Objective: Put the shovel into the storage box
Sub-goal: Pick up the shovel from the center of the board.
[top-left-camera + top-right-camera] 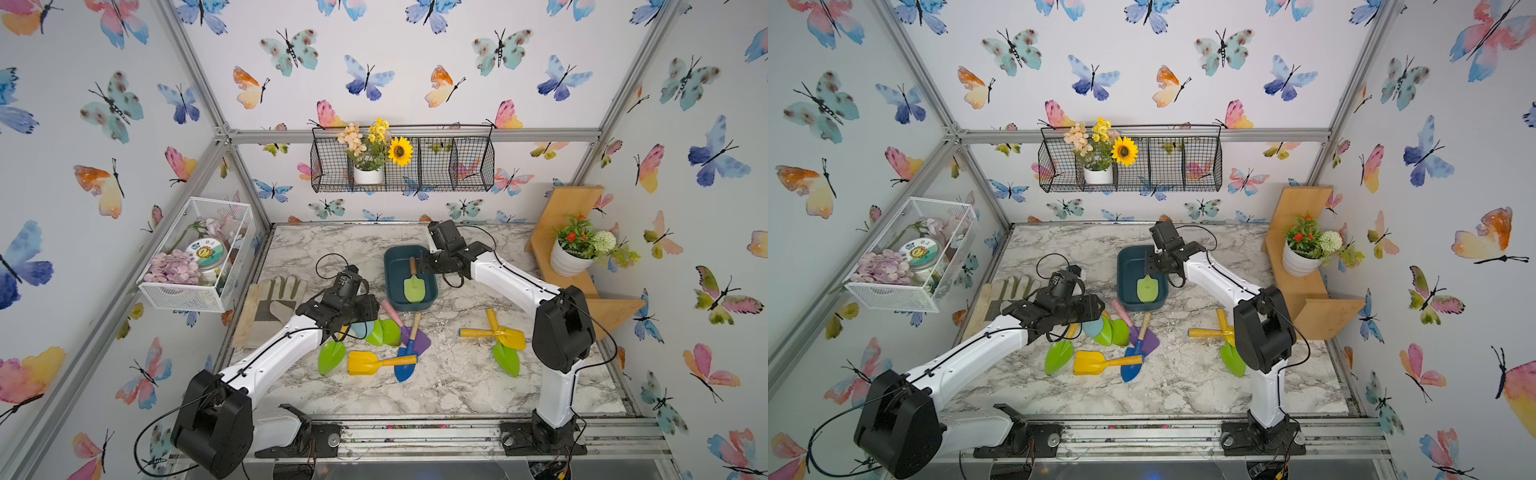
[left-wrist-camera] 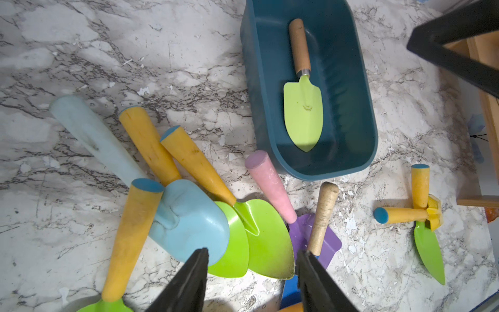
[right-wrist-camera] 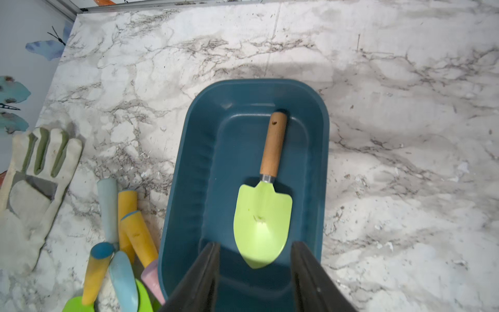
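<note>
If lifting the wooden-handled shovel (image 2: 322, 216), pinch mid-handle: probably light, stiff, grippier there than on slick blade. See left gripper (image 2: 252, 251) and right gripper (image 3: 255, 243) both spread, holding nothing.

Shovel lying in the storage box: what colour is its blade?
The shovel has a light green blade; the right wrist view shows it best.

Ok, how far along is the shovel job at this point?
Done: one green wooden-handled shovel lies flat inside the storage box. In hand: nothing; the right gripper hangs open over the box, and the left gripper hangs open over the shovel pile. Left: that pile plus two crossed shovels on the table, if all must go in.
</note>
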